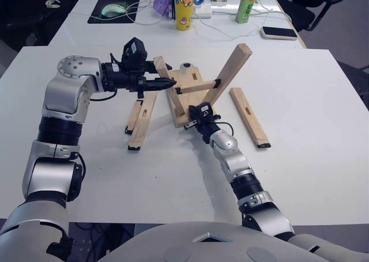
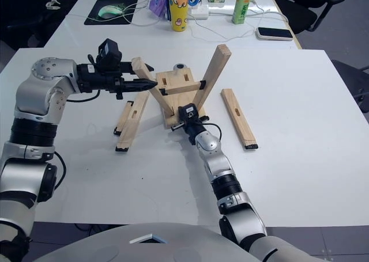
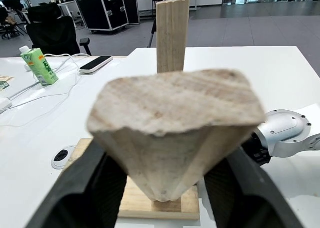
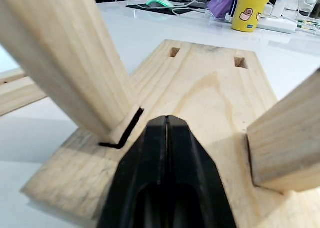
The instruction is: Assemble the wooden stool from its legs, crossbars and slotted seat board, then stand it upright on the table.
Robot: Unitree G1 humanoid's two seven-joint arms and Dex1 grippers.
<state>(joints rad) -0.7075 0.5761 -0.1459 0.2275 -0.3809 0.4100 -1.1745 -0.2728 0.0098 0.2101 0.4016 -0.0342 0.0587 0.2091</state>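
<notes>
From the head, the seat board (image 1: 187, 78) is lying flat on the worktop (image 1: 300, 158), a little far of centre. Two legs are sticking up out of it, the left leg (image 1: 160, 64) leaning left and the right leg (image 1: 230, 72) leaning right, and a crossbar (image 1: 196, 89) is spanning between them. The left jaws are gripping the left leg near its top, while the right jaws are sitting low at the board's near edge. A loose leg (image 1: 249, 117) is lying just right of the board, and two loose pieces (image 1: 143, 115) are lying side by side to its left. In the left wrist view, the left jaws are clamping the end of the left leg from both sides, with the right leg rising beyond it. In the right wrist view, the right jaws are pressed together, holding nothing, with their tip on or just over the board between the two seated legs. Two slots (image 4: 174, 51) on the far side of the board are standing empty. The job appears to be about half done. Two legs and one crossbar are in, and what seems left is fitting the loose pieces and then turning the stool upright.
</notes>
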